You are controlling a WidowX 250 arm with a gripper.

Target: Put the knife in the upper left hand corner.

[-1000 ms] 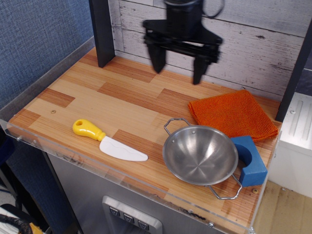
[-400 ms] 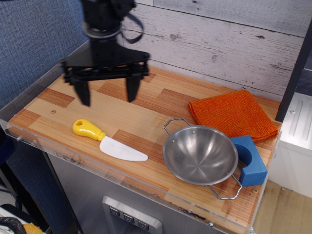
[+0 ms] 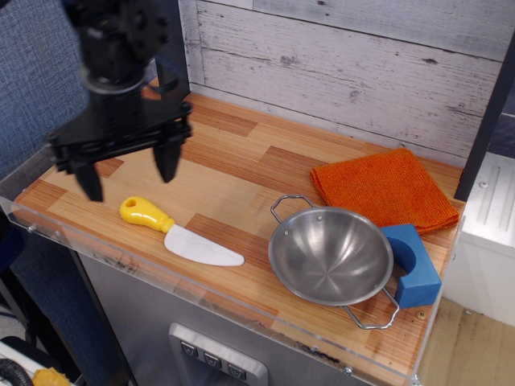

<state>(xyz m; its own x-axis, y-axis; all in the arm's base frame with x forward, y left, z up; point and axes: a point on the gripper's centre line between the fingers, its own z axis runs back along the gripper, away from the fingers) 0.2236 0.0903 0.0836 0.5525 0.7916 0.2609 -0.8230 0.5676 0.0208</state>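
The knife point(image 3: 179, 232) has a yellow handle and a white blade. It lies flat near the front left edge of the wood-plank tabletop, handle to the left. My black gripper point(image 3: 129, 174) is open and empty. It hangs just above the knife's handle end, one finger point(image 3: 166, 161) behind the handle and the other finger point(image 3: 89, 182) to its left. The upper left corner point(image 3: 165, 100) of the table, with its black post point(image 3: 170, 56), is behind the gripper and partly hidden by it.
A steel bowl point(image 3: 330, 256) with wire handles sits front right. A blue block point(image 3: 414, 266) lies right of it. An orange cloth point(image 3: 386, 187) lies at the back right. A clear acrylic rim point(image 3: 201, 293) lines the front edge.
The gripper has swung from the back middle of the table to the left and forward and come down over the knife's handle end. The knife has not moved.
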